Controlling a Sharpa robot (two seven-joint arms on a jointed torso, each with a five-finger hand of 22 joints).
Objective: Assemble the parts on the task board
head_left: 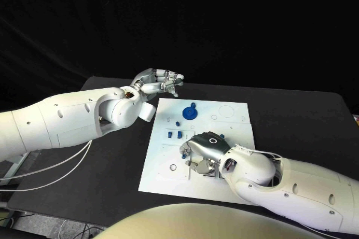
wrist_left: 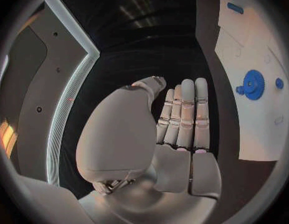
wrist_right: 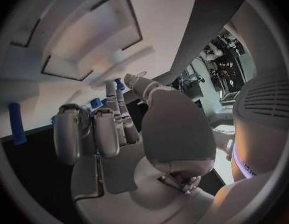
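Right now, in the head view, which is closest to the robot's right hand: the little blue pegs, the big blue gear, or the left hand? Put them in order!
From the right hand:
1. Small blue pegs, just beside it, mid-board.
2. Blue gear, farther up the task board.
3. Left hand, beyond the board's far corner.

Parts point(head_left: 190, 113) on task board point(head_left: 232, 132)

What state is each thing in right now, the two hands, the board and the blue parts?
left hand: raised off the task board's far left corner, fingers partly bent, holding nothing
right hand: over the board's middle, whether it holds anything cannot be told
task board: flat on the table
blue gear: on the board, untouched
small blue parts: on the board, beside the right hand
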